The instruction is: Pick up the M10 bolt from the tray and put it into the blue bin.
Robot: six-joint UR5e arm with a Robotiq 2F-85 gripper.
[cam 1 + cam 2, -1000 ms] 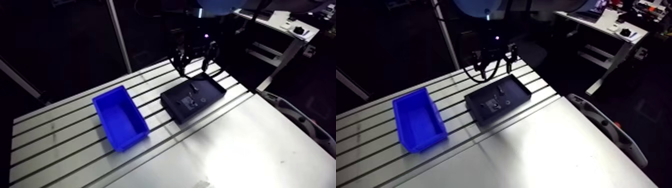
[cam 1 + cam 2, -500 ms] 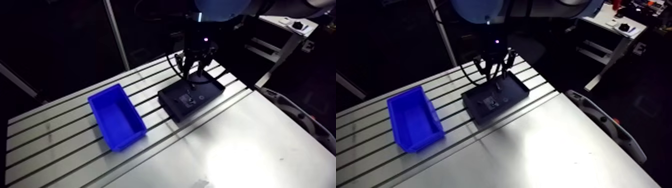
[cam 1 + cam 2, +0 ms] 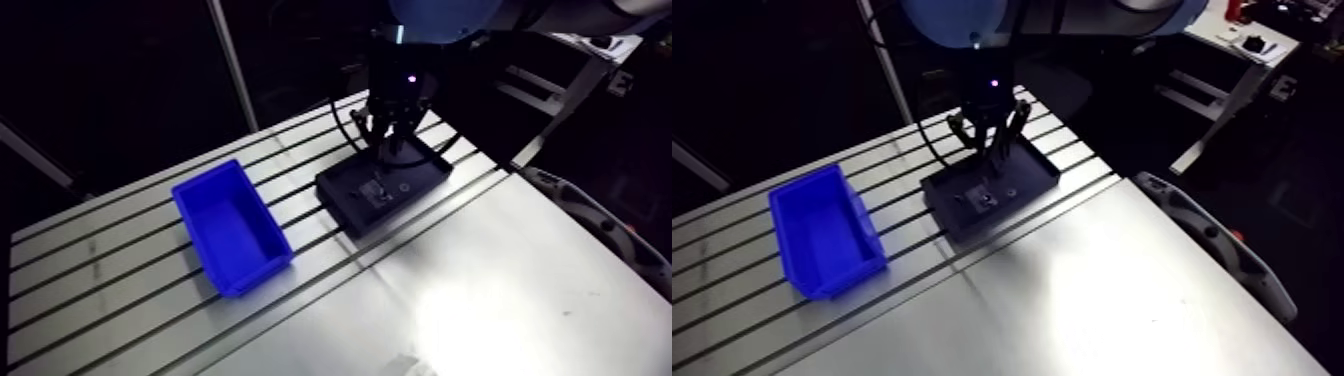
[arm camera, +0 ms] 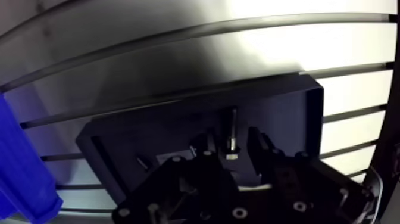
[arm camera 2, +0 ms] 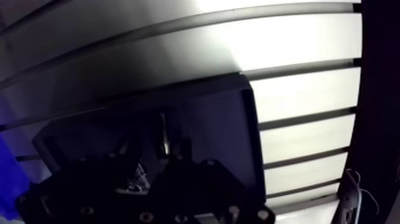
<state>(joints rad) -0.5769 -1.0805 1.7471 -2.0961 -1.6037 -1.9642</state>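
Slotted table (image 3: 500, 300) fills the lower part of the arm view. Left of centre on it sits the bin (image 3: 232, 228). The black tray (image 3: 345, 195) is near the bin's right side, apart from it. My gripper (image 3: 388, 152) hangs from the top centre, low over the tray. In the wrist view my fingers (image 4: 257, 142) are spread. The bolt (image 4: 230, 128) is in the tray between them, with a gap at each side.
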